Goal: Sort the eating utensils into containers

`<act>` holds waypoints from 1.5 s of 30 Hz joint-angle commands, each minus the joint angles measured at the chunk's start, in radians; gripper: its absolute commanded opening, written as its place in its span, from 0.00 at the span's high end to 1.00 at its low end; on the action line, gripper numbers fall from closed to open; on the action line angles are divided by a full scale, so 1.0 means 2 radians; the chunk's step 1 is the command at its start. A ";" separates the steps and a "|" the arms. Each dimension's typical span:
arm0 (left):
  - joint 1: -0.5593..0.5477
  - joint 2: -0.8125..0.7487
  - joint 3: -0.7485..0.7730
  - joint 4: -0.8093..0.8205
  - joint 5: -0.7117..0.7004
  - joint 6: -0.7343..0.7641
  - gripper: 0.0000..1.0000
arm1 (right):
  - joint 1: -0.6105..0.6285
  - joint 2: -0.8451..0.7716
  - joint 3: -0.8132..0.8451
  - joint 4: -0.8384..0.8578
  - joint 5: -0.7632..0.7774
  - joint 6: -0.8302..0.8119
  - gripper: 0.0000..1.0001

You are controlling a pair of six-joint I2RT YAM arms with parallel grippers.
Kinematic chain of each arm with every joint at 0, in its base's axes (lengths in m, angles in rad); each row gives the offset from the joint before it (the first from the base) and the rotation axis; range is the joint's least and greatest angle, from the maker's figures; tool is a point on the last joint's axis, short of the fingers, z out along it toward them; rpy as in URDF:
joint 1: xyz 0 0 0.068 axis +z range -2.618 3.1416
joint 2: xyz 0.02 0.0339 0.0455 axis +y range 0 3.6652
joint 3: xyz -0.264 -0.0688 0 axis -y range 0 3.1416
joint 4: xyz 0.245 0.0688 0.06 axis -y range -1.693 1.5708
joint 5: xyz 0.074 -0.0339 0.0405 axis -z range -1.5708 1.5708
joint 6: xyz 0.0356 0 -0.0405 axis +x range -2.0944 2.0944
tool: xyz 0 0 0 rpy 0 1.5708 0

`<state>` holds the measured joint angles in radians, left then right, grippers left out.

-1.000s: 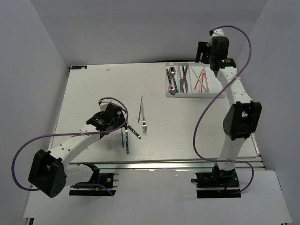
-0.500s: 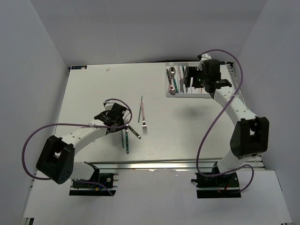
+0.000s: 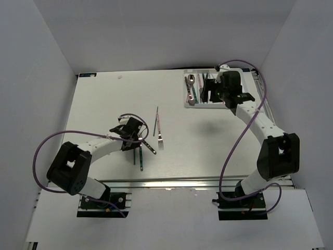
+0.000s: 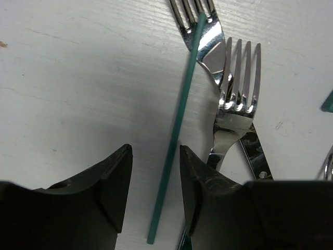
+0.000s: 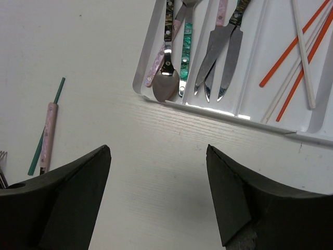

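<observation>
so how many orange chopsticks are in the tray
2. One orange chopstick lies slanted in the tray compartment beside the knives; the second lies just right of it in the same compartment. The picture's edge crops that compartment, so more may be hidden.

Forks (image 4: 237, 107) lie on the table (image 3: 104, 104), left of the tray (image 5: 255, 78).
</observation>
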<state>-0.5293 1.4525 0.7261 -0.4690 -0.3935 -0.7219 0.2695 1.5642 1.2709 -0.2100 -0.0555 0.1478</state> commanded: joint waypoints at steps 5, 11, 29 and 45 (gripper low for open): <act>-0.001 0.012 -0.005 0.018 0.018 0.001 0.52 | 0.008 0.000 0.003 0.010 0.002 -0.001 0.21; -0.001 0.012 -0.025 0.014 0.020 -0.006 0.54 | 0.008 -0.001 0.003 0.009 0.004 -0.003 0.21; -0.001 -0.064 -0.103 0.008 0.048 -0.042 1.00 | 0.021 -0.001 -0.059 0.136 -0.270 0.096 0.11; -0.001 -0.201 -0.027 -0.039 -0.016 -0.049 1.00 | 0.262 0.030 -0.230 0.415 -0.243 0.178 0.16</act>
<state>-0.5282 1.0882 0.6338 -0.5251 -0.3981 -0.8204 0.7464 1.6337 0.8616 0.3805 -0.5808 0.4343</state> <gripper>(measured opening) 0.137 0.841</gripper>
